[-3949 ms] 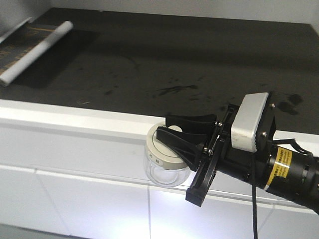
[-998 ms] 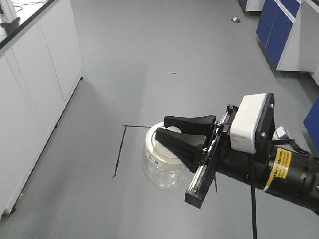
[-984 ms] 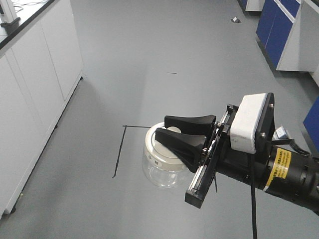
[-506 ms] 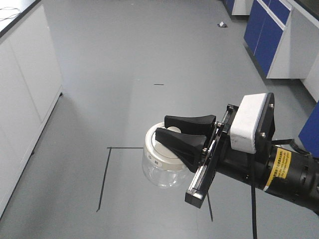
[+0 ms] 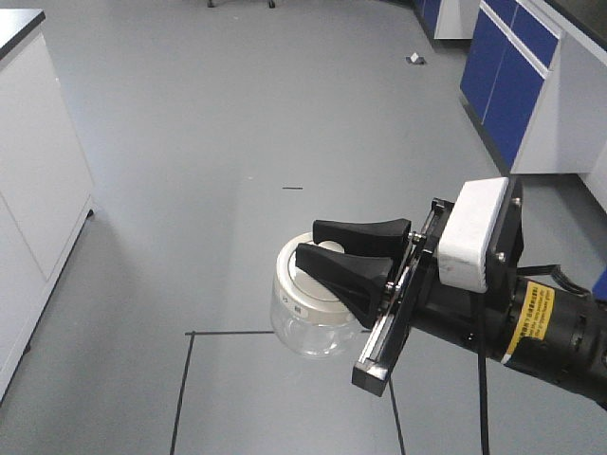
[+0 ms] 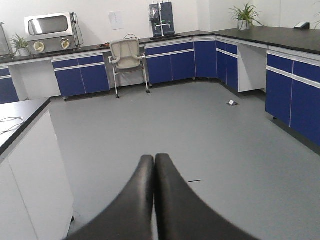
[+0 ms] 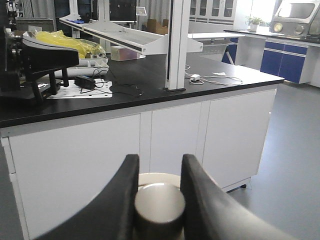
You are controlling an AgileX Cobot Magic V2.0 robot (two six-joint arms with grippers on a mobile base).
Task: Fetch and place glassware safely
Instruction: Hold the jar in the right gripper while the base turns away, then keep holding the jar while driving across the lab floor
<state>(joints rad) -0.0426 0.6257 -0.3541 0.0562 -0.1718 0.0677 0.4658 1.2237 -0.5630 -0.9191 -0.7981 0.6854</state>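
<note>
The glassware is a small clear glass jar point(image 5: 305, 327) with a cream-white round lid point(image 5: 302, 286). My right gripper point(image 5: 322, 248) is shut on the lid's central knob point(image 7: 159, 204) and holds the jar in the air above the grey floor. In the right wrist view the two black fingers point(image 7: 125, 192) press both sides of the knob. My left gripper point(image 6: 154, 161) is shut and empty, with its fingertips touching; it does not show in the front view.
A white cabinet with a black top point(image 5: 28, 123) stands at the left. Blue cabinets point(image 5: 512, 90) line the right wall. Black tape lines point(image 5: 204, 351) mark the floor below the jar. A lab bench with a shelf rack and cables point(image 7: 125, 85) faces the right wrist.
The base has turned away from the black counter where the jar stood; the floor and cabinets slide through the view. The right gripper keeps the jar in the same hold.
</note>
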